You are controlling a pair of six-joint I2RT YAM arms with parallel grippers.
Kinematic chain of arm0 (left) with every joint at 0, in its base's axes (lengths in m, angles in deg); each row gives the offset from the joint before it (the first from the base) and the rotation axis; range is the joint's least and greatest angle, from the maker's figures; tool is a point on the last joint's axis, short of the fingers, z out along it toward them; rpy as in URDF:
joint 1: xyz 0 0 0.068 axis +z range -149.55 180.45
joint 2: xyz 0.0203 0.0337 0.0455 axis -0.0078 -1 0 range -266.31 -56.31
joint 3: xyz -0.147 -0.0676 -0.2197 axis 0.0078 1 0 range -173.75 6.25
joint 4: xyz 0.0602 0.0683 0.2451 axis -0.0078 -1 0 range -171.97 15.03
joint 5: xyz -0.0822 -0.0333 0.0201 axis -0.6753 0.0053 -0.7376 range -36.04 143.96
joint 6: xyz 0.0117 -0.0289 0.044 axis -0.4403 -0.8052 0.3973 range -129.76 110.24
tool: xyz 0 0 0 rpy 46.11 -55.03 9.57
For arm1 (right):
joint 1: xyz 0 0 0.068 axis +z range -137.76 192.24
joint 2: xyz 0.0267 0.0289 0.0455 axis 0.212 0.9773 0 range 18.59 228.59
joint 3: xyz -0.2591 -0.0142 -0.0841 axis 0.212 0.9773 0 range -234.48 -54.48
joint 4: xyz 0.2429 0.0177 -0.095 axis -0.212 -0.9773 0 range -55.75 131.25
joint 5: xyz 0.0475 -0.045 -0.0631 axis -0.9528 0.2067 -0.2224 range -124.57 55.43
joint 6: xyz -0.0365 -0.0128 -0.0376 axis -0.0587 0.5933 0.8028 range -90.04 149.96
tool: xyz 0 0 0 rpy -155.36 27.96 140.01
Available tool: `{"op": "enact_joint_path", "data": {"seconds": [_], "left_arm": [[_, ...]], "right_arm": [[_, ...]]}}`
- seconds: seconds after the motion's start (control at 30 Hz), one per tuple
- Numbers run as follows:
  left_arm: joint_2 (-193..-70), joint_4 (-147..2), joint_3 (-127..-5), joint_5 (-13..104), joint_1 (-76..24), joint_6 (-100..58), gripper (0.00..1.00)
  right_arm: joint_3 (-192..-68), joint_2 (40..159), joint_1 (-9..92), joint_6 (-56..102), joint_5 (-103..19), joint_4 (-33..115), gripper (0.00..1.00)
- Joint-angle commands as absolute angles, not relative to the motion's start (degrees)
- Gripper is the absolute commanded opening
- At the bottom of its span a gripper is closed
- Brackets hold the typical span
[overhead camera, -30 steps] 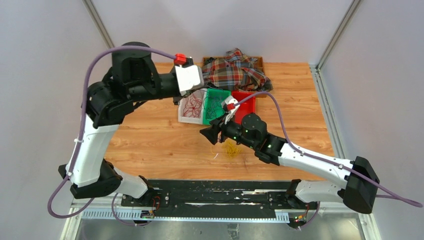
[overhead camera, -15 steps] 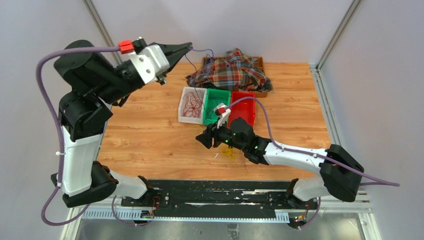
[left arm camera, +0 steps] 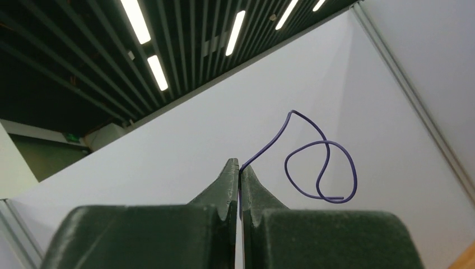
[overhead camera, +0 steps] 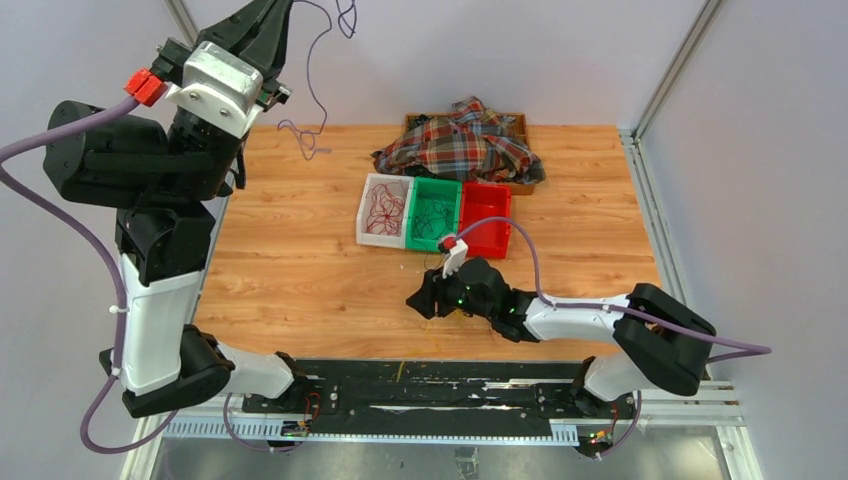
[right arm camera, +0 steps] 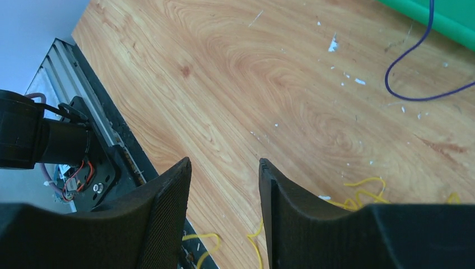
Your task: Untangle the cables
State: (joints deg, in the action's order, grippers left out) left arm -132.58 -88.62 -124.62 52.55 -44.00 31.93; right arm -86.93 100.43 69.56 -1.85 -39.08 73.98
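My left gripper (overhead camera: 272,12) is raised high above the table's far left corner and is shut on a thin purple cable (left arm camera: 322,168). The cable curls in a loop past the fingertips, and its other end hangs down (overhead camera: 312,95) to the wood. Low over the table's near edge, my right gripper (overhead camera: 420,300) stands open (right arm camera: 224,162) with nothing between its fingers. Yellow cable (right arm camera: 361,190) lies under and beside it, one strand (right arm camera: 203,240) trailing over the table edge. Dark red cables (overhead camera: 384,208) fill a white bin. Dark purple ones (overhead camera: 434,212) lie in a green bin.
A red bin (overhead camera: 487,215) stands to the right of the green bin (overhead camera: 452,190). A plaid cloth (overhead camera: 465,145) is heaped on a tray at the back. The black base rail (right arm camera: 106,162) runs along the near edge. A purple cable strand (right arm camera: 411,84) lies on the wood by the green bin.
My left arm has swung up and to the left, lifting the purple cable out of the bin area. My right gripper has moved toward the near edge and its jaws have narrowed.
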Motion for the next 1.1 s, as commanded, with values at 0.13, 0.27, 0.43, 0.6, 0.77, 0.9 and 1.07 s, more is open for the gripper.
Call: {"op": "enact_joint_path", "data": {"seconds": [0.13,0.27,0.43,0.6,0.77,0.9,1.07], "left_arm": [[-129.94,-84.86,-113.71,55.83,-44.37,35.33,0.01],[-129.01,-84.88,-108.21,56.02,-44.37,34.53,0.0],[-129.4,-85.4,-103.43,54.11,-44.37,31.44,0.01],[-131.96,-84.67,-100.32,53.42,-44.37,29.47,0.0],[-136.41,-82.38,-98.42,56.04,-44.35,30.23,0.01],[-140.4,-79.62,-97.5,60.21,-44.25,32.37,0.0],[-144.72,-76.95,-96.32,60.58,-42.57,32.79,0.01]], "right_arm": [[-86.9,89.72,69.07,-1.46,-31.83,68.85,0.57],[-90.97,82.98,67.33,1.67,-27.6,61.11,0.64],[-95.42,79.67,62.68,3.09,-27.83,56.93,0.67],[-98.58,80.55,58.07,3.3,-28.75,55.53,0.65],[-98.88,81.65,54.67,3.33,-27.43,52.51,0.64],[-96.54,80.49,52.49,2.24,-27.58,50.95,0.64],[-91.71,76.83,51.35,1.27,-27.09,51.7,0.64]]}}
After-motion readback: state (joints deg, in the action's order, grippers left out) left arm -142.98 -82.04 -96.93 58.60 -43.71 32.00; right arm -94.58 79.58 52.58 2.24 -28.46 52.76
